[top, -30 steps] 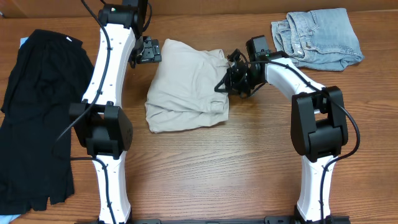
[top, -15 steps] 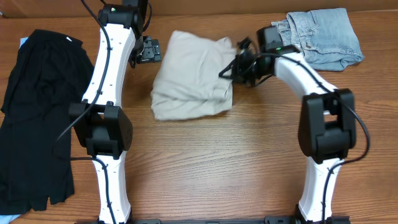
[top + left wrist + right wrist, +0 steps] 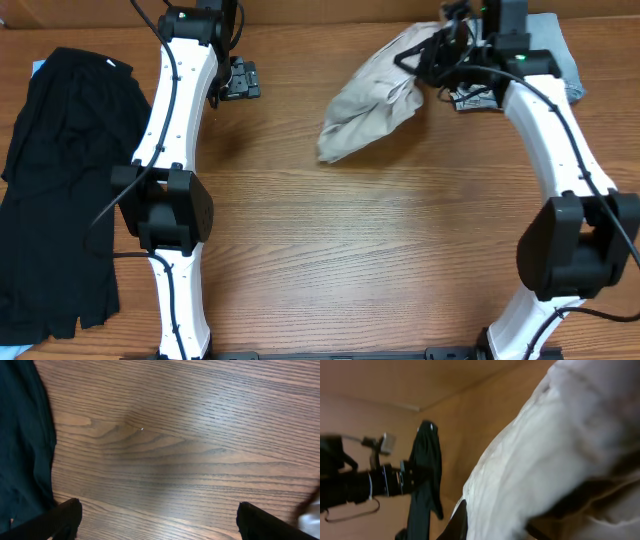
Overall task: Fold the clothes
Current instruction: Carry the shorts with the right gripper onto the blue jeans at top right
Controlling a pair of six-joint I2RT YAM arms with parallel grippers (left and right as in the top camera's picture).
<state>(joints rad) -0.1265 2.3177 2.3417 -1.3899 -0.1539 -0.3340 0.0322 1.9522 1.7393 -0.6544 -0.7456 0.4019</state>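
A brown wood-grain worktop (image 3: 350,250) fills the overhead view. At about 1 o'clock on it, the right fingers (image 3: 425,58) are pinched shut on the beige shorts (image 3: 365,105), gripping a bunch of cloth at their upper right end. From that grip the shorts trail toward 7 o'clock as a crumpled, elongated bundle. Its far end lies toward the middle of the worktop's back half, and whether that end rests on the wood cannot be told. In the right wrist view, pale cloth sits close to the camera and fills about the right half of the frame. The light-blue denim piece (image 3: 568,65) lies between 1 and 2 o'clock, partly hidden by the right arm. The left fingers (image 3: 238,80) sit at about 11 o'clock, spread wide with nothing between them, and the left wrist view shows bare wood beneath. The black garment (image 3: 55,180) is spread along the 9 o'clock edge, well apart from the shorts.
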